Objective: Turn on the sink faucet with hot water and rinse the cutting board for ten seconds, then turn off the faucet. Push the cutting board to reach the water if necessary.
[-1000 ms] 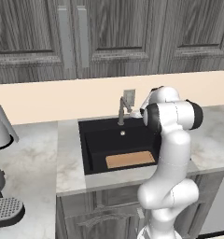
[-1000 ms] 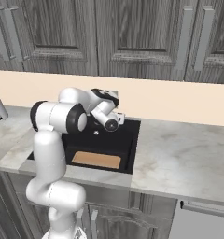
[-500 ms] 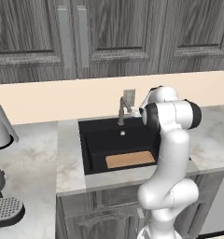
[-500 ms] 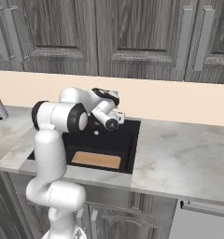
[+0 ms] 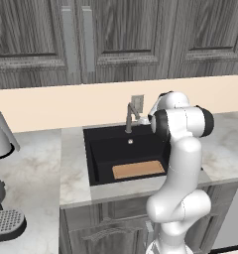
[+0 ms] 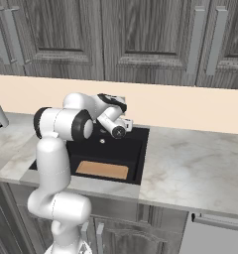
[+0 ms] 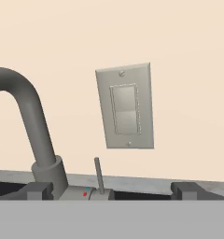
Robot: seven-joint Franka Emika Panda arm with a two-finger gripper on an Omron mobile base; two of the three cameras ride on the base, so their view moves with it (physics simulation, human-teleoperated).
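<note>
Near edge first: cutting board [image 5: 138, 169] lying flat on the sink [image 5: 102, 161] floor along the front wall, well below and in front of the claw [image 7: 112, 190]. Sink itself sunk into the pale marble table [image 5: 71, 168], small light drain [image 5: 130, 142] further back. Claw up at the back rim, jaws spread wide, pinching nothing, one fingertip [image 7: 38, 190] either side of the faucet [image 7: 37, 140] base. Thin lever [image 7: 99, 174] standing right between them, red and blue dots beside it. No stream from the spout. Beyond that, grey switch plate [image 7: 126, 108] on the cream wall.
</note>
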